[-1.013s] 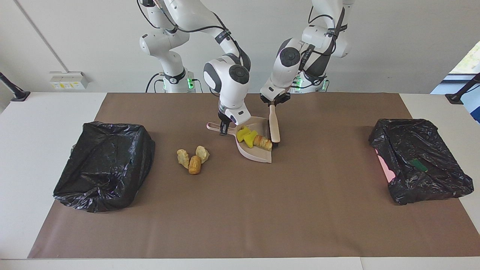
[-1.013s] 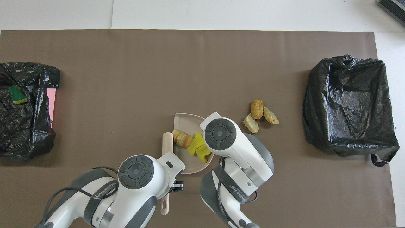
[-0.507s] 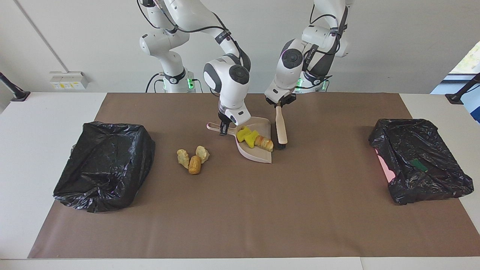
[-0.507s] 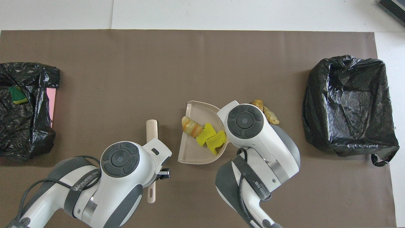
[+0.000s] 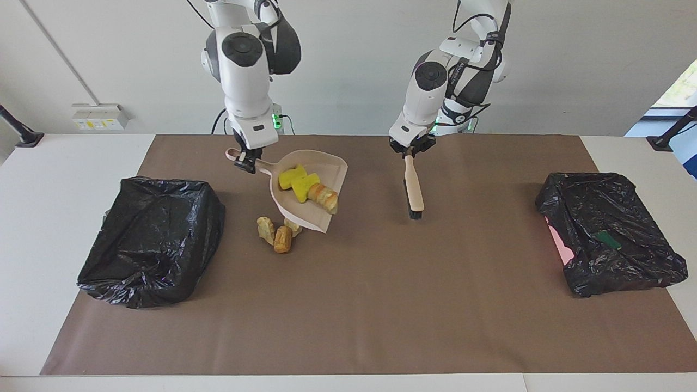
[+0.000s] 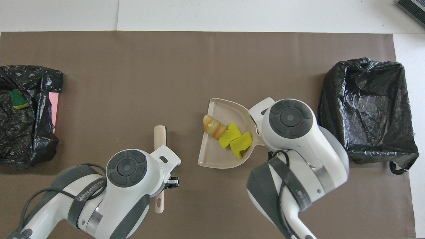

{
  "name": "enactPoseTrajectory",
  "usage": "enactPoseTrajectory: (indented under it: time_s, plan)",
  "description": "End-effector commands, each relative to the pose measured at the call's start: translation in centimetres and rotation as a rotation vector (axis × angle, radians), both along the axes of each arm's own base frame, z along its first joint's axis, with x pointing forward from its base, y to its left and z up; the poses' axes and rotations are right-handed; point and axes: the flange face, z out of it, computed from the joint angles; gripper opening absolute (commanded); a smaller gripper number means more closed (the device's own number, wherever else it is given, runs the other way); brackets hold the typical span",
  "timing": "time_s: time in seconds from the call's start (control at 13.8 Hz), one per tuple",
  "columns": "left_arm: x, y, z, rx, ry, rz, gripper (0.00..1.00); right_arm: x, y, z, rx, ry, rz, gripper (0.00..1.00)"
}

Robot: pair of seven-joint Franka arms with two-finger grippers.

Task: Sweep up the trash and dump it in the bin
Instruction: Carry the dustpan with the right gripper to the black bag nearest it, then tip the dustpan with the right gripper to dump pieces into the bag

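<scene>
Right hand (image 5: 246, 161) pinching raised dustpan (image 5: 310, 209) handle, left hand (image 5: 411, 149) clamping brush (image 5: 414, 188), three chunks (image 5: 277, 233) visible only facing.

This looks like a robotics lab or test room rather than a home. Two white robot arms (image 5: 245, 60) stand on bases with green indicator lights at the edge of a plain white table (image 5: 65, 163), with cables running along their links. A sheet of brown paper (image 5: 359, 294) covers the work area like a staged surface. The wall (image 5: 572, 65) is bare and pale, with a bank of power sockets (image 5: 99, 116) mounted low on it and black clamp mounts (image 5: 19, 133) fixed at the table's corners. A window (image 5: 678, 87) shows at the left arm's end.
</scene>
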Motion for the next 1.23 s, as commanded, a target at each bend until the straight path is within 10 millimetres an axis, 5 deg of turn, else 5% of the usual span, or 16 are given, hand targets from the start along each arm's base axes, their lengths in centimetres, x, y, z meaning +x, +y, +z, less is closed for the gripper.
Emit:
enactPoseTrajectory:
  time_s: [0.0,0.14,0.58,0.87,1.16]
  plan:
    - [-3.6,-2.7,1.4,0.012,-0.038,0.043,0.00,0.6,-8.1,1.8,0.021,0.001,-0.017,0.00]
    - [-7.0,-5.7,1.4,0.024,-0.051,0.058,0.00,0.7,-16.2,1.8,0.020,-0.013,-0.084,0.00]
    - [-16.8,-10.8,0.2,0.036,-0.068,0.051,0.00,1.0,-29.7,0.3,-0.143,-0.094,-0.060,0.00]
    - [-20.7,-11.8,-1.5,-0.004,-0.082,-0.012,0.00,1.8,-31.6,0.7,-0.398,-0.053,0.125,0.00]
    - [-20.9,-11.4,-2.2,-0.002,-0.084,0.018,0.00,3.6,-31.0,-0.6,-0.556,0.004,0.296,0.00]
